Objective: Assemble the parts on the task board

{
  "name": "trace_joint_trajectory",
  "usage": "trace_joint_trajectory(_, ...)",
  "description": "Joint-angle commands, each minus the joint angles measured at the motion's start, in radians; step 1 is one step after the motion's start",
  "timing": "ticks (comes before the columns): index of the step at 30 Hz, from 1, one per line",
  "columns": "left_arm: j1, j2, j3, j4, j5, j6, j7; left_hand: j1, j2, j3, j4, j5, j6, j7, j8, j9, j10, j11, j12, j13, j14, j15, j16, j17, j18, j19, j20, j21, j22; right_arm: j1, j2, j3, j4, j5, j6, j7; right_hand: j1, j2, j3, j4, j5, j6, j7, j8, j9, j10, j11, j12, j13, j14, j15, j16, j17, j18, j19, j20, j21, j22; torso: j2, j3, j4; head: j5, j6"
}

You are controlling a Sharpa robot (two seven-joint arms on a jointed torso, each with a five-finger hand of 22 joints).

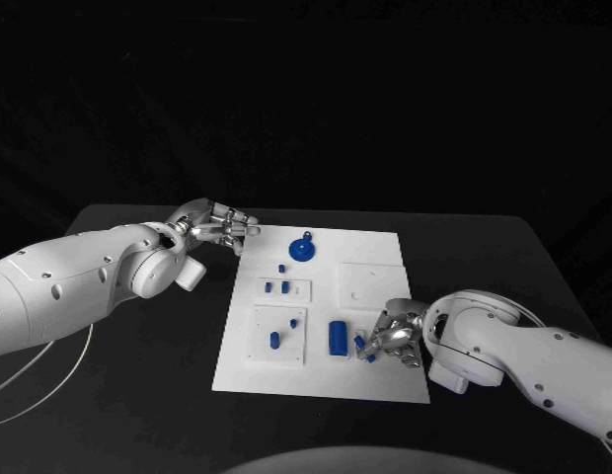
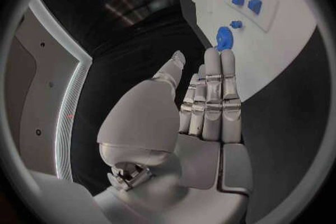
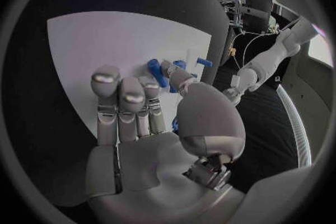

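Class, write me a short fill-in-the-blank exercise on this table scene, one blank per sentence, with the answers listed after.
1. The task board is ____ in colour.
2. The small parts on the board are ____.
3. The hand that is over the board's near edge is the ____ hand.
4. The left hand is off the board, above the ____ table.

Missing words: white; blue; right; black

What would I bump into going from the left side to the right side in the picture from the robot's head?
Left robot hand → small blue pieces on the square plates → round blue part → tall blue cylinder → right robot hand, all but the first over the white task board.
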Motion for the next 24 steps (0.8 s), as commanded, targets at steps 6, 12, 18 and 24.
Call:
trace_joint_trajectory(6,0.000,0.003,0.000,0.001,-0.003,0.016,-0.001,-0.006,0.005,-0.003,0.004,-0.004,-0.007,0.003,-0.003,-0.001,-0.008,0.002,-0.001,0.001,0.002,0.003,-0.007,0.002,-0.003,-0.003,0.001,0.003,-0.001,-0.003,0.008,-0.005,-0.006,-0.012,0.006,0.003,-0.014,0.004,0.042,-0.041,-0.004,0.006,-0.005,-0.006,-0.014,-0.002,-0.005,0.004,0.000,-0.004,0.001,0.003,0.001,-0.005,0.042,0.004,0.002,0.086,0.001,0.0001,0.0042,-0.002,0.001)
trace_joint_trajectory(12,0.000,0.002,0.000,0.002,-0.003,0.017,-0.003,-0.005,0.005,-0.004,0.004,-0.004,-0.007,0.003,-0.003,0.000,-0.010,0.003,-0.001,0.001,0.002,0.004,-0.007,0.002,-0.002,-0.003,0.001,0.003,-0.002,-0.001,0.012,-0.005,-0.007,-0.010,0.006,0.006,-0.029,0.001,0.005,0.002,-0.009,0.006,-0.010,-0.006,-0.025,-0.002,-0.006,0.005,0.000,-0.004,0.000,0.004,0.003,-0.007,0.043,0.003,0.003,0.087,0.002,-0.0009,0.0062,-0.004,0.001)
trace_joint_trajectory(18,0.000,0.002,0.000,0.002,-0.004,0.019,-0.005,-0.005,0.005,-0.004,0.004,-0.004,-0.007,0.003,-0.003,0.000,-0.010,0.003,-0.001,0.001,0.002,0.004,-0.007,0.002,-0.002,-0.003,0.001,0.003,-0.002,0.000,0.012,-0.005,-0.010,-0.010,0.008,0.006,-0.073,-0.010,0.070,0.032,-0.047,0.008,-0.010,-0.005,-0.039,-0.001,-0.006,0.006,0.001,-0.004,-0.001,0.005,0.004,-0.008,0.044,0.002,0.005,0.087,0.003,-0.0019,0.0076,-0.007,0.000)
trace_joint_trajectory(24,0.000,0.000,0.000,0.003,-0.005,0.020,-0.007,-0.005,0.005,-0.005,0.004,-0.004,-0.006,0.003,-0.003,0.000,-0.011,0.003,-0.001,0.001,0.001,0.004,-0.007,0.001,-0.002,-0.003,0.001,0.003,-0.002,0.000,0.010,-0.005,-0.011,-0.009,0.014,0.006,-0.079,-0.012,0.073,0.041,-0.050,0.008,-0.010,-0.006,-0.041,-0.002,-0.006,0.005,0.000,-0.004,-0.001,0.003,0.003,-0.007,0.043,0.002,0.003,0.087,0.002,-0.0019,0.0090,-0.007,0.001)
